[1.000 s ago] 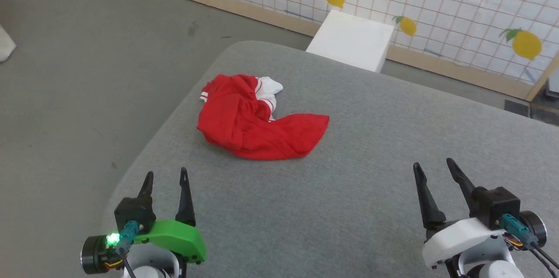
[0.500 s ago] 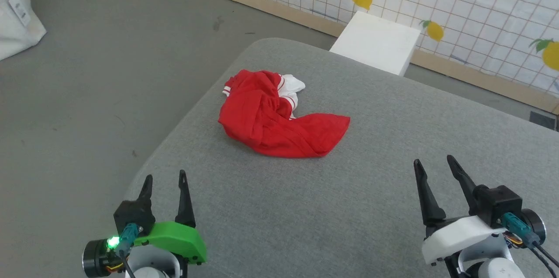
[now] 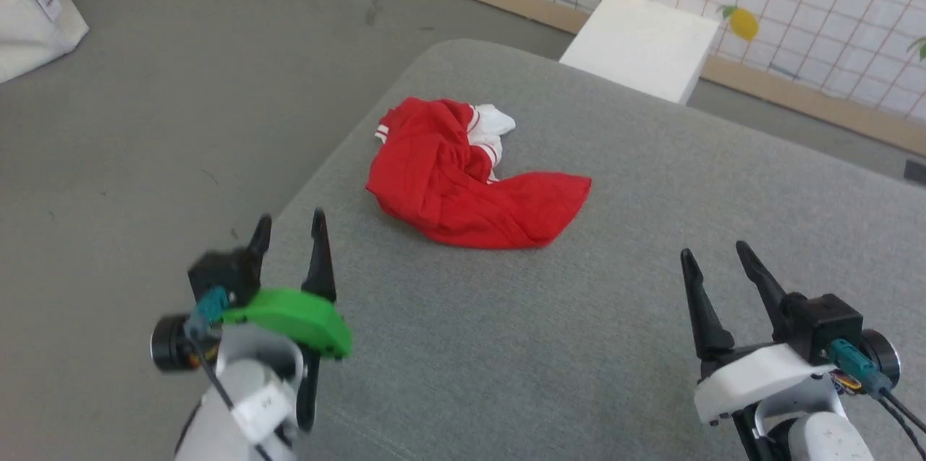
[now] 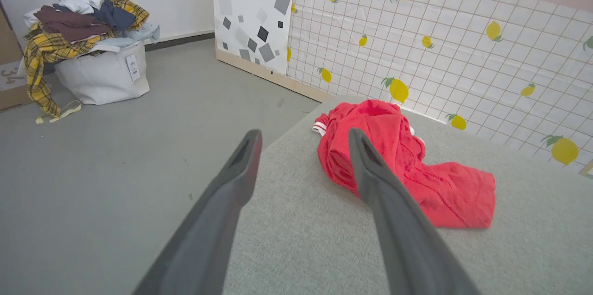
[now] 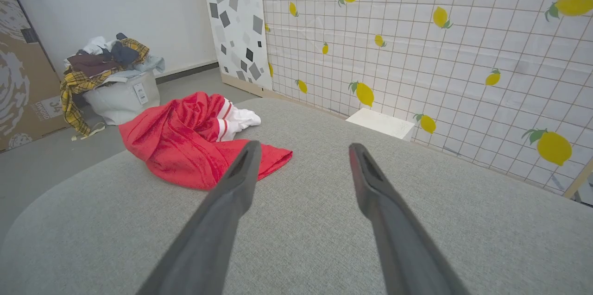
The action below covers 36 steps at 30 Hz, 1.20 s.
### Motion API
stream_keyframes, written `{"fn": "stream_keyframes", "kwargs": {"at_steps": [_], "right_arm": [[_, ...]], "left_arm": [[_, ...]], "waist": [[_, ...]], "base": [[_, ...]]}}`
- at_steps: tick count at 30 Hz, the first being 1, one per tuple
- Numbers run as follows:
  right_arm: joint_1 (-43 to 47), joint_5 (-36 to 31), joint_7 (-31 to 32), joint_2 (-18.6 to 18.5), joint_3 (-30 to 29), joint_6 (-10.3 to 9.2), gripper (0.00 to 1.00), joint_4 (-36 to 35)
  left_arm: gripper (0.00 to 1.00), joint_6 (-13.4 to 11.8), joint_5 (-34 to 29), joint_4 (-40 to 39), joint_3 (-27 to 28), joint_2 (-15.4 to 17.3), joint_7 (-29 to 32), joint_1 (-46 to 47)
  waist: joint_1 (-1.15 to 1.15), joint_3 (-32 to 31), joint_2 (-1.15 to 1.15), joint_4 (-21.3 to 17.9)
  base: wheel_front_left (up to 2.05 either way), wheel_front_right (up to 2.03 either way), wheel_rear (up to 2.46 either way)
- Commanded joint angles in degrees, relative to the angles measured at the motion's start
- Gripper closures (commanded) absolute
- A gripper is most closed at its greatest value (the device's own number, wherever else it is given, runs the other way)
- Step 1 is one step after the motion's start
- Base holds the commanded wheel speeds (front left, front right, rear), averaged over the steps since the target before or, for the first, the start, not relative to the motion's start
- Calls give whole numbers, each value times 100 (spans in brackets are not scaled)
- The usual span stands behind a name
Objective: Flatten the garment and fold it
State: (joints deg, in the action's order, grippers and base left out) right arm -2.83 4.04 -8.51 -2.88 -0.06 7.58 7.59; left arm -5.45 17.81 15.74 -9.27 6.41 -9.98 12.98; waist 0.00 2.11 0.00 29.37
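Head view: a red shirt (image 3: 470,186) lies crumpled near the far left corner of the grey counter (image 3: 579,360). The left claw (image 3: 289,218), blurred, and the right claw (image 3: 712,250) hover spread and empty.
Left wrist view: the fingers (image 4: 380,188) aim at the shirt, probably lining up a pinch.
Right wrist view: the shirt sits well apart, off to the left.

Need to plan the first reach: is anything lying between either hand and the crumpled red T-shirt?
Nothing visible. Only bare grey padded surface separates the open left hand and open right hand from the crumpled red soft-fabric T-shirt with white sleeves.
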Motion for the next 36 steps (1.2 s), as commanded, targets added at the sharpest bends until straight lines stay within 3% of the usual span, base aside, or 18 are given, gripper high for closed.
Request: {"fn": "stream_keyframes", "kwargs": {"at_steps": [1,8,13,16,25,30,31,32,33,36], "right_arm": [[-154,-27,14,0,20,-8,0,-53],[-545,-179,80,0,130,-8,0,-229],[-909,-241,23,0,232,-8,0,-293],[-1100,-219,-62,1,275,-9,0,-264],[-1336,-1,-325,1,336,-9,0,54],[-1284,115,-449,1,300,-9,0,282],[-1259,137,-470,1,276,-9,0,322],[-1232,153,-485,1,252,-9,0,355],[-1195,173,-499,1,226,-9,0,392],[-1073,199,-527,1,168,-9,0,469]], "left_arm": [[0,82,156,156,-18,55,77,384],[0,451,804,1013,125,172,800,1845],[0,757,1307,1615,186,472,1835,2871],[0,807,1523,1924,223,745,2485,3305],[0,369,2147,2450,463,1170,4608,3342],[0,146,2237,2428,445,1254,5175,2785],[9,160,2269,2400,415,1247,5304,2663],[59,199,2280,2356,379,1246,5377,2575],[100,251,2283,2274,349,1259,5401,2485],[100,414,2051,1917,272,1398,4859,2374]], "waist": [[0,368,0,-240],[0,1274,0,-828],[0,1945,0,-1309],[0,2236,0,-1557],[0,2423,0,-2118],[0,2147,0,-2216],[0,2058,0,-2211],[0,1971,0,-2196],[0,1873,0,-2171],[0,1558,0,-2074]], "base": [[0,0,0],[0,0,0],[0,0,0],[0,0,0],[0,0,0],[0,0,0],[0,0,0],[0,0,0],[0,0,0],[0,0,0]]}}
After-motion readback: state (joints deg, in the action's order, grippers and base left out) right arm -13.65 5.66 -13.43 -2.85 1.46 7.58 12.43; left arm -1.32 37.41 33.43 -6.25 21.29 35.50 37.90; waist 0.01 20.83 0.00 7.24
